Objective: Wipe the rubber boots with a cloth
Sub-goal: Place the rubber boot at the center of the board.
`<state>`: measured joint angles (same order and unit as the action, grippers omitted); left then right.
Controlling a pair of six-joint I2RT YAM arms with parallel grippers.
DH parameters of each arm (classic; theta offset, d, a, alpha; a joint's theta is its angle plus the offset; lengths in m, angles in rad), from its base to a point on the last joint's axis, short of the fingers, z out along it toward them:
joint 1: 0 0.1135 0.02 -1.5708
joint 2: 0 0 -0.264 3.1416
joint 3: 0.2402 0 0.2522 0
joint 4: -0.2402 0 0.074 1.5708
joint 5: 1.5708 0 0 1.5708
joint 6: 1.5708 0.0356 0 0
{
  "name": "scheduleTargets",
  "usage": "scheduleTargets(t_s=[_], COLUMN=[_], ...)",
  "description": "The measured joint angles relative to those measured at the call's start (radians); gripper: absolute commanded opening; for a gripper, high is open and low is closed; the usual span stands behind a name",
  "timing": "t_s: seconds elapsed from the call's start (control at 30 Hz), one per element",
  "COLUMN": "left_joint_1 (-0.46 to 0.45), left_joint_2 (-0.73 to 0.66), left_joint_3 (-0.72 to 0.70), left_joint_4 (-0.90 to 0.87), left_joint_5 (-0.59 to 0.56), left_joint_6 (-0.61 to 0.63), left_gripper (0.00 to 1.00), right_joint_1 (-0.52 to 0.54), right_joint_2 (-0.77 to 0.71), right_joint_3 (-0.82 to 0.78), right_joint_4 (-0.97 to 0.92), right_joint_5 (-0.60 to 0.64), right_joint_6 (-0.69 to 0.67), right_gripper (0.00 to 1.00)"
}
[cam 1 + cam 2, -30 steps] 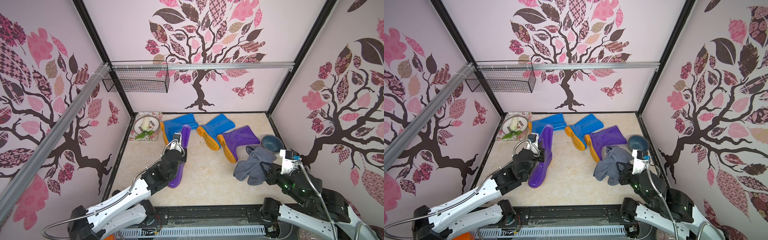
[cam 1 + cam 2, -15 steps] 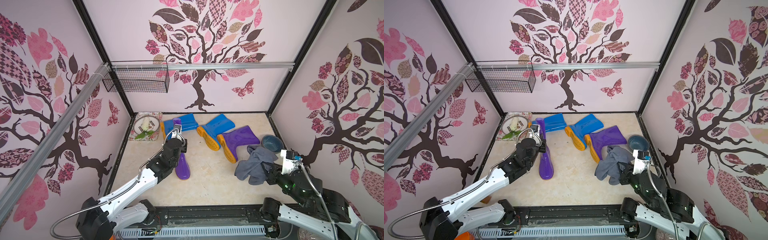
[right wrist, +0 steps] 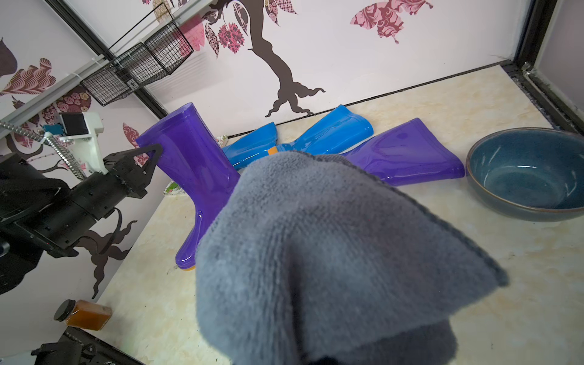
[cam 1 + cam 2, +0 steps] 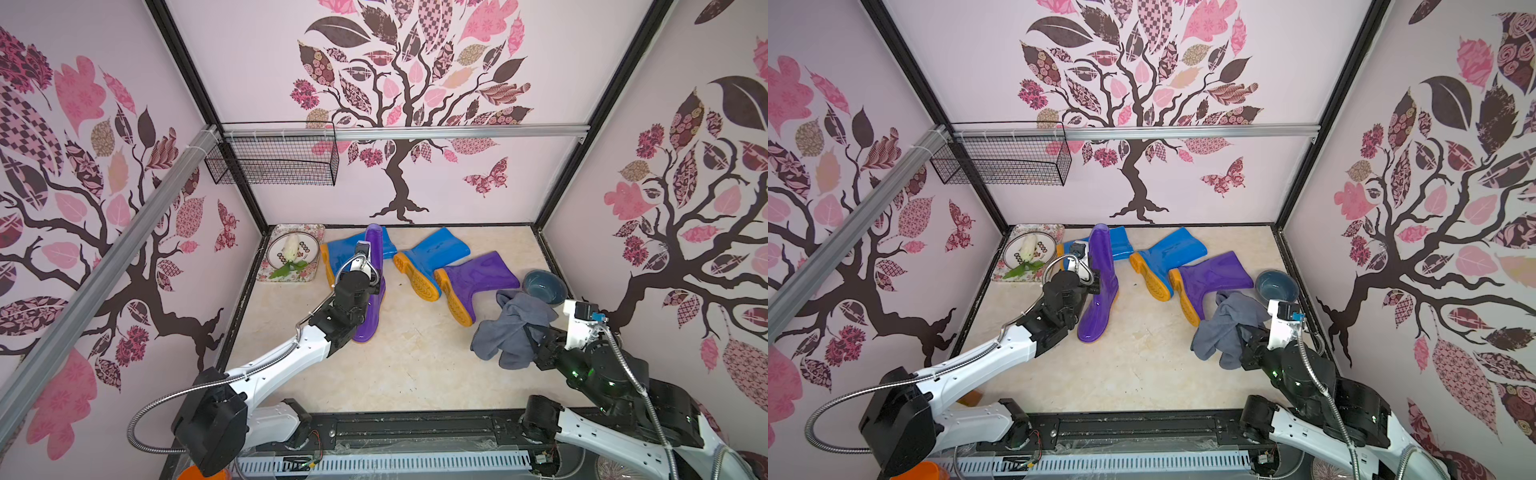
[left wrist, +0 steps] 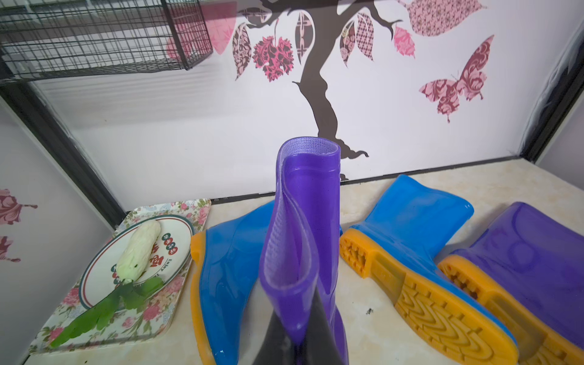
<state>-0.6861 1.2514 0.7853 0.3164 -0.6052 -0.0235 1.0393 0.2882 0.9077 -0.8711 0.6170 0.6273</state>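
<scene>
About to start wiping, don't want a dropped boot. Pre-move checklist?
1. Left end effector shut on standing boot rim: ok.
2. Boot upright, sole on table: ok.
3. Right end effector shut on cloth: ok.
4. Table between cloth and boot bare: ok.
5. Cloth clear of bowl: ok.
</scene>
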Motion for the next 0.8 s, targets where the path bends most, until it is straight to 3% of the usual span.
scheduleTargets(t_s=[0.3,0.33,0.53,0.8], left_joint_1=[-0.018,-0.023,-0.053,-0.079], left_joint_2=[0.058,0.068,0.060,-0.137], left_joint_3=[-0.087,-0.087,-0.087,-0.028], left_joint_4=[0.156,0.170,0.158,-0.150], left_joint_5=[-0.100,-0.109,-0.129,-0.074], left_joint_6=[-0.029,-0.029,-0.027,-0.110], left_gripper=[0.00,0.04,0.57,0.91], right_joint_1=[0.000,0.000,0.000,0.000], right_joint_2=[-0.007,-0.007,-0.007,-0.020], right_joint_3=[-0.052,-0.057,-0.059,-0.066], right_joint_4=[0.001,0.001,0.001,-0.002], right_joint_5=[0.000,0.000,0.000,0.014], right_joint_6=[0.000,0.000,0.000,0.008], right_gripper=[0.00,0.00,0.00,0.00])
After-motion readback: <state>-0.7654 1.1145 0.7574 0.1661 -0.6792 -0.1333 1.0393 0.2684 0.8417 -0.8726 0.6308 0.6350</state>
